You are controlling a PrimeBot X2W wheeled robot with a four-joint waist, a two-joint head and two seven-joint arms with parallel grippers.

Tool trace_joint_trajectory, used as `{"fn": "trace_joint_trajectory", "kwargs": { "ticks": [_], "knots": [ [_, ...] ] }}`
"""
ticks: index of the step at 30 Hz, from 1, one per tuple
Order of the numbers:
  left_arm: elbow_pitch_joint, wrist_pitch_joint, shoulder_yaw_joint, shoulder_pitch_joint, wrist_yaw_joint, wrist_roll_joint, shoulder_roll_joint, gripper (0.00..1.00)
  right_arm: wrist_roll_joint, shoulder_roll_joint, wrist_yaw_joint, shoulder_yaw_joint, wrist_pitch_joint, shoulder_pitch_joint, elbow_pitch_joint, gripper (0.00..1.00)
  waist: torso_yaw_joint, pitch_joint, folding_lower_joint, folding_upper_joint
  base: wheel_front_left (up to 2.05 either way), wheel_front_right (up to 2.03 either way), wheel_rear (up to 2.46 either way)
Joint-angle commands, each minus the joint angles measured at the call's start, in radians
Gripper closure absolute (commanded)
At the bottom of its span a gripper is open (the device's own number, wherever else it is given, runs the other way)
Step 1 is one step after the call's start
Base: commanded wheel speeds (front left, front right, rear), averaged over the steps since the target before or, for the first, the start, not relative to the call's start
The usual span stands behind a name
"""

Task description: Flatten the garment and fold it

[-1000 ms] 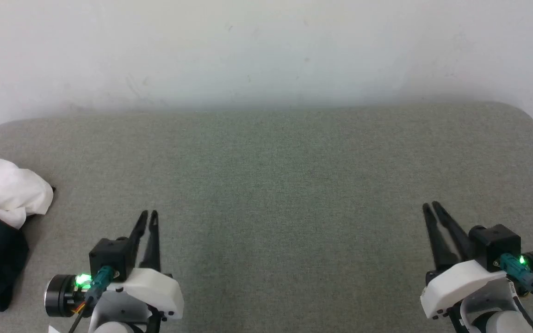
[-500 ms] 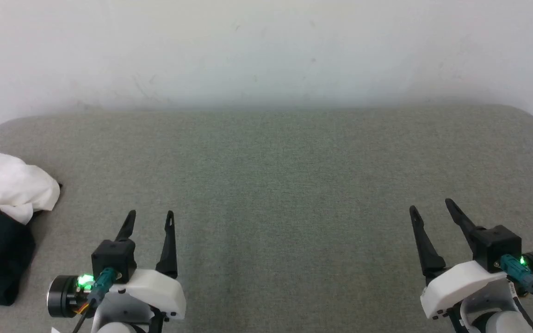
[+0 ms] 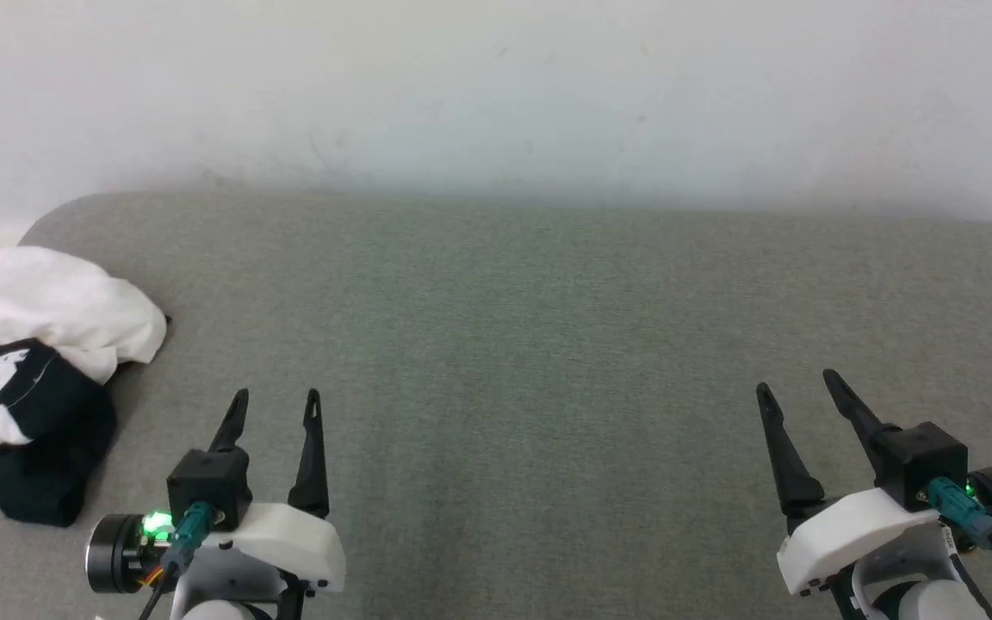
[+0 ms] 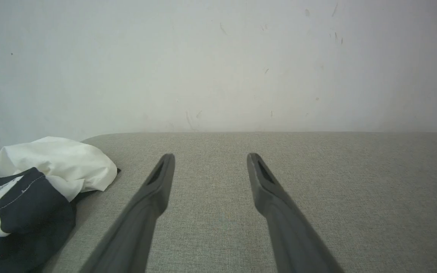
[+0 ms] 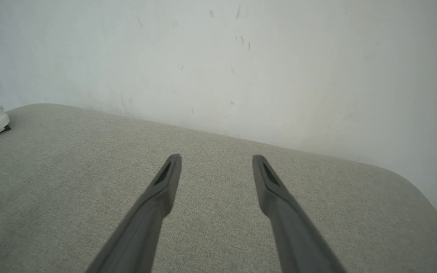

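A crumpled soft T-shirt (image 3: 57, 301) with white body and black sleeves lies in a heap at the left edge of the grey fabric-covered counter (image 3: 505, 327), near its rounded far corner, not flattened and not folded. A black collar band with white lettered tape shows on it. The left gripper (image 3: 276, 396) is at the lower left, near the T-shirt but not touching it, its jaws open with nothing between them. The right gripper (image 3: 795, 383) is well apart at the lower right, jaws also open and empty. Behind stands a pale scuffed wall (image 3: 496, 86)
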Motion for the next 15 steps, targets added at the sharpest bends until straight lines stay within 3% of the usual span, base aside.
{"fn": "trace_joint_trajectory", "kwargs": {
  "ticks": [1,15],
  "knots": [
    [0.002,-0.01,-0.003,0.006,0.011,-0.009,0.007,0.0,0.009,0.001,0.0,0.006,-0.009,-0.01,0.006,0.0,0.026,-0.002,0.0,-0.0001,0.0,0.0,0.0],
    [-0.006,-0.029,-0.014,0.017,0.04,-0.023,0.017,0.0,0.027,0.002,-0.001,0.026,-0.03,-0.017,0.021,0.0,0.134,-0.008,0.0,-0.0001,0.0,0.0,0.0]
  ]
}}
